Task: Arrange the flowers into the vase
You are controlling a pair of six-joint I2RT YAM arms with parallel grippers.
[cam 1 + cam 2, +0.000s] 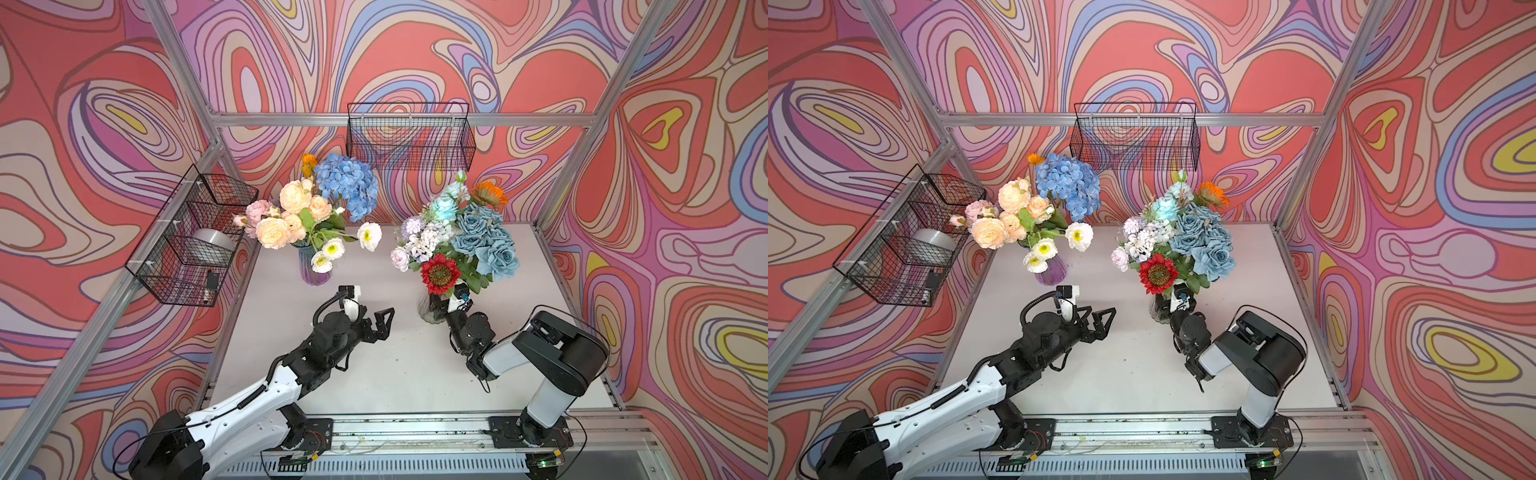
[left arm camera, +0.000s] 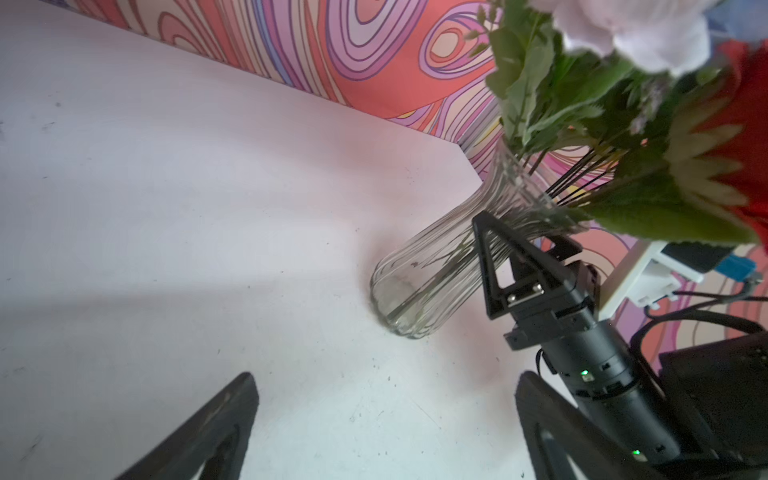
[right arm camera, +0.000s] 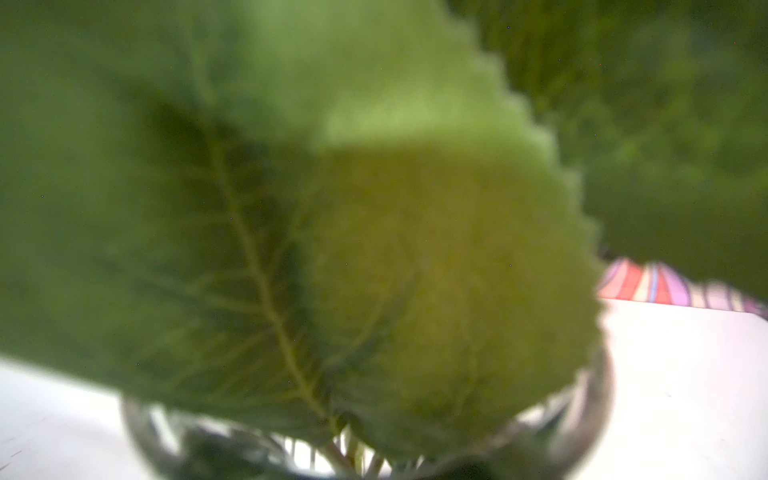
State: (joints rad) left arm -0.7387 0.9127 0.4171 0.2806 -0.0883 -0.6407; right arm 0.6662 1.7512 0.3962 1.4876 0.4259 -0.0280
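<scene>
Judging task nearly done: flowers (image 1: 349, 183) filled purple vase (image 1: 312, 272) and clear vase (image 2: 424, 286). Left gripper (image 1: 380, 322) gaped empty; state of right gripper (image 2: 515, 237) was unclear

The walls (image 1: 415, 50) have a swirly pattern of red, pink, purple, blue and yellow, with dark lines. The table (image 1: 374, 374) is white. The purple vase (image 1: 312, 270) has up-and-down stripes. The glass vase (image 2: 424, 286) is clear with thin lines. The hydrangea (image 1: 349, 183) is blue. The peach roses (image 1: 274, 232) look creamy. The white poppies (image 1: 370, 235) have yellow middles. The orange poppy (image 1: 308, 160) is bright. The sunflower (image 1: 440, 274) is red with a dark brown middle. The teal roses (image 1: 486, 237) are dusty blue. The leaf (image 3: 291, 249) is green. The wire baskets (image 1: 409, 137) are black. The robot arms (image 1: 257, 399) are white and black.
</scene>
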